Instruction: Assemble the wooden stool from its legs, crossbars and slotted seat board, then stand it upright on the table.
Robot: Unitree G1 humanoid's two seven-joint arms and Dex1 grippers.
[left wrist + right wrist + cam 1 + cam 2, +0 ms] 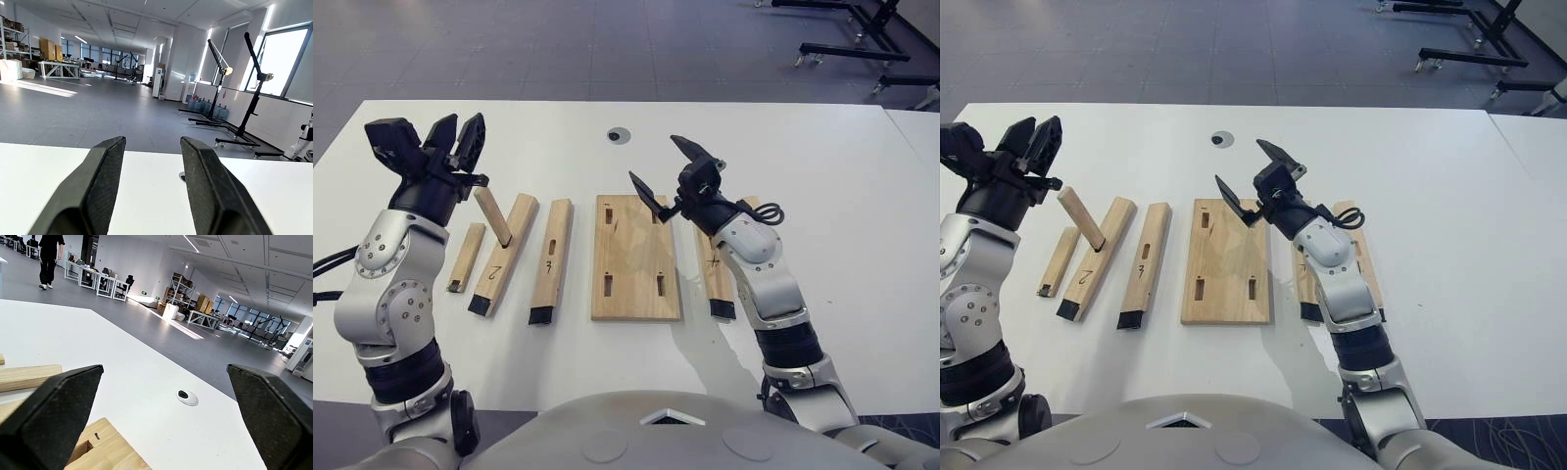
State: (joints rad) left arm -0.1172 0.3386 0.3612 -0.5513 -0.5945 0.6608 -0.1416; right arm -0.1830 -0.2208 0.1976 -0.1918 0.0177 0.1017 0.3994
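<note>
Left fingers [473,137] part slightly, right fingers [690,150] spread wide over seat board [634,284], both empty.

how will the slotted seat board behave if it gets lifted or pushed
The seat board looks like solid wood, so probably stiff. It lies flat on the table, so it won't roll, but an edge may be hard to get under. Pushed on that smooth top, it would likely slide.

head eyes: both looking down from high at the same worktop [822,176] | left wrist: looking out low past left tool [152,142] | right wrist: doing the same past right tool [164,367]
</note>
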